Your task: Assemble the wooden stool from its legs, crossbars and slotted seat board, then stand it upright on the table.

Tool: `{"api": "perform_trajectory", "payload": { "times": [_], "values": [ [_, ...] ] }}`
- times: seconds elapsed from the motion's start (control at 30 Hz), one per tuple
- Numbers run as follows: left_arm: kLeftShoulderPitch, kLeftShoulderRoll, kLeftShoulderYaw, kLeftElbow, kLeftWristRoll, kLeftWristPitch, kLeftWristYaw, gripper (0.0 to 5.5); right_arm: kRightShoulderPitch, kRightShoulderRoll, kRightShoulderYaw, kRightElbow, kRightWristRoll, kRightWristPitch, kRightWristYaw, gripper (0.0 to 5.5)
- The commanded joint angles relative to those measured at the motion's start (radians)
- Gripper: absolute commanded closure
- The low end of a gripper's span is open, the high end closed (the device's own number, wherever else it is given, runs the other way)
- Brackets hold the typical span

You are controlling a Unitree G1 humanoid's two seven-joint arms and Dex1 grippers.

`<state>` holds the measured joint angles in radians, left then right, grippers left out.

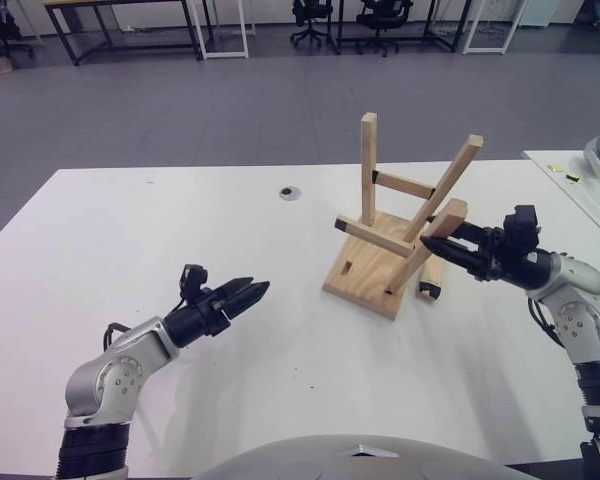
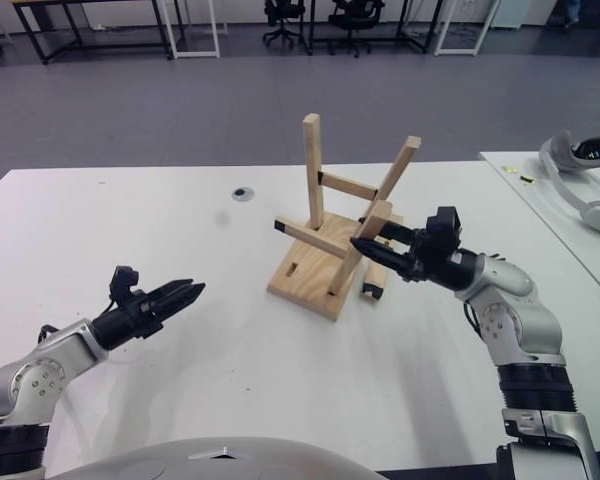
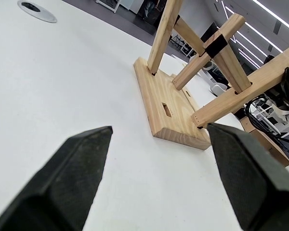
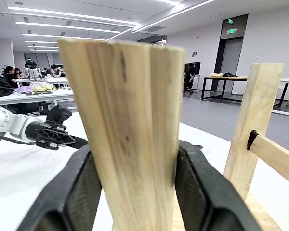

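The slotted seat board [image 1: 365,285] lies flat on the white table with legs standing out of it. One leg [image 1: 368,170] stands upright, and another leg [image 1: 448,190] leans, joined to it by a crossbar [image 1: 405,185]. A lower crossbar [image 1: 375,237] runs to a short tilted leg [image 4: 130,125]. My right gripper [image 1: 427,242] is shut on that leg near its top, one finger [image 4: 82,192] on each side. A loose wooden piece [image 1: 430,280] lies beside the board. My left gripper [image 1: 255,292] hovers open over the table left of the stool, with its fingers [image 3: 82,178] spread.
A round grommet [image 1: 291,192] is set in the table behind the stool. A second table at the right carries a white headset-like object [image 2: 585,185]. Bare tabletop lies between my left gripper and the board. Desks and chairs stand far behind.
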<state>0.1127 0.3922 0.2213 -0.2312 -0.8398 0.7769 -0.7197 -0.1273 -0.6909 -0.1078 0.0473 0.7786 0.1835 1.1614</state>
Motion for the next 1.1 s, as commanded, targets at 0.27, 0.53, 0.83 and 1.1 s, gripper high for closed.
{"api": "perform_trajectory", "payload": {
  "times": [0.27,0.53,0.83,1.1],
  "values": [
    [-0.004,-0.016,0.017,-0.009,-0.02,-0.004,0.05,1.87,0.202,-0.004,0.234,0.122,-0.209,0.068,0.018,3.44],
    [0.004,-0.025,0.015,-0.013,-0.016,-0.007,0.057,1.87,0.105,0.002,0.213,0.106,-0.104,0.305,-0.178,3.44],
    [0.013,-0.044,0.009,-0.019,-0.008,-0.018,0.064,1.87,0.058,-0.001,0.169,0.082,-0.036,0.44,-0.17,2.18],
    [0.018,-0.052,-0.002,-0.016,-0.007,-0.032,0.072,1.87,0.017,-0.002,0.141,0.096,-0.122,0.447,-0.157,0.65]
  ]
}}
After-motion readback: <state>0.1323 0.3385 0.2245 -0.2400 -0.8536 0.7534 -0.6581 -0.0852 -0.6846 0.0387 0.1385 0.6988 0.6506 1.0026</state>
